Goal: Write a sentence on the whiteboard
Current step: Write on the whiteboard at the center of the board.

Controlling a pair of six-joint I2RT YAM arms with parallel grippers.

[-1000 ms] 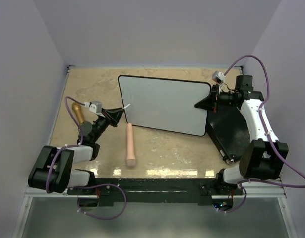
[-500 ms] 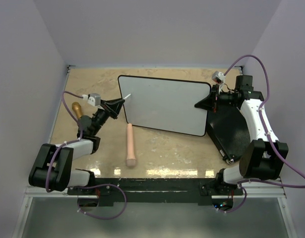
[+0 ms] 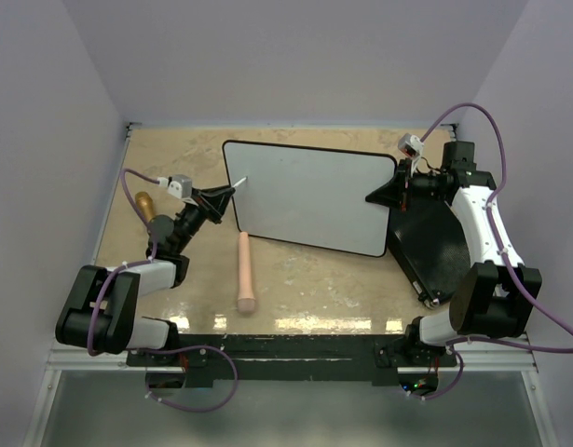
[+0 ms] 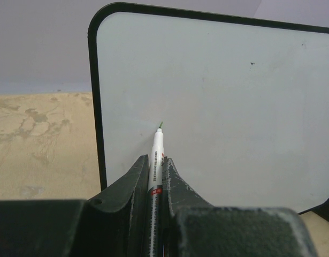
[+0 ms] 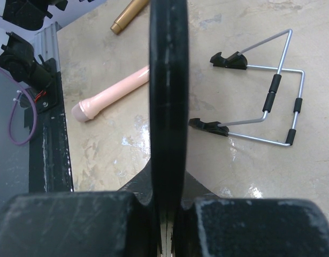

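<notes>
The whiteboard (image 3: 309, 197) stands tilted at the middle of the table, its face blank; no sentence shows on it. My left gripper (image 3: 223, 197) is shut on a white marker (image 4: 155, 155) whose green tip sits at or just off the board's face (image 4: 223, 101) near its left edge. My right gripper (image 3: 384, 196) is shut on the whiteboard's right rim (image 5: 167, 96), which shows edge-on in the right wrist view.
A pink cylinder (image 3: 244, 270) lies in front of the board and shows in the right wrist view (image 5: 113, 92). A gold cylinder (image 3: 144, 207) lies at the far left. A black flat case (image 3: 433, 242) lies at the right. A wire stand (image 5: 263, 99) lies behind the board.
My left gripper has moved up and away from me along the board's left edge with the marker. The right arm and the board have not moved.
</notes>
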